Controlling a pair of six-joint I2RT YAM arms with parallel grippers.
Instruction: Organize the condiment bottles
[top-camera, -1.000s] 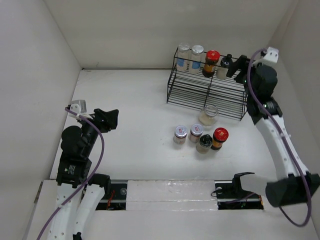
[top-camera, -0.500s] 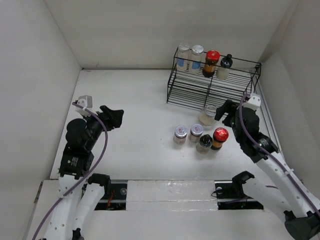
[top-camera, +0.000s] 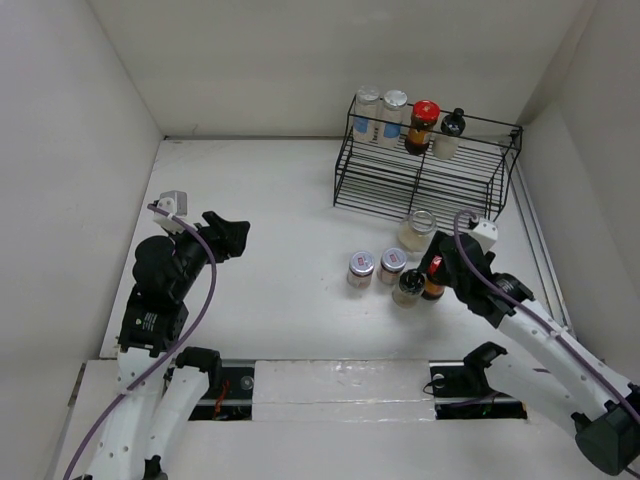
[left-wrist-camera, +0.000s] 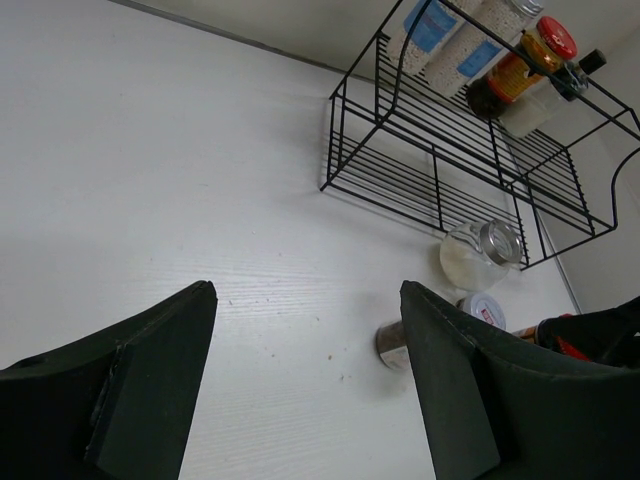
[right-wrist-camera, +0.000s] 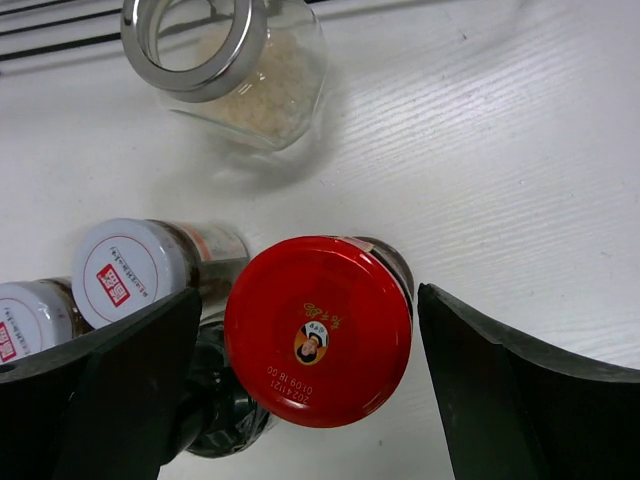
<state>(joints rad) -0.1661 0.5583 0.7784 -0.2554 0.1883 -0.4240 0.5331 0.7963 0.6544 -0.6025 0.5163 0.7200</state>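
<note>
Four condiment bottles stand on the rack's top shelf: two silver-lidded clear ones (top-camera: 367, 112) (top-camera: 394, 114), a red-lidded dark one (top-camera: 424, 122) and a black-capped one (top-camera: 451, 130). On the table stand a clear silver-lidded jar (top-camera: 417, 230), two white-lidded jars (top-camera: 360, 268) (top-camera: 391, 265), a black-capped bottle (top-camera: 408, 287) and a red-lidded jar (right-wrist-camera: 318, 328). My right gripper (right-wrist-camera: 312, 335) is open directly above the red lid, one finger on each side, not touching it. My left gripper (top-camera: 232, 238) is open and empty over the left of the table, far from the bottles.
The black wire rack (top-camera: 420, 185) stands at the back right against the wall; its lower shelf holds nothing. White walls close in the table at the left, back and right. The white-lidded jars (right-wrist-camera: 130, 272) and the black-capped bottle crowd the red jar's left side.
My right arm has swung from the rack's top right corner down to the table and now hovers over the red-lidded jar. My left gripper shifted slightly to the right and down.
</note>
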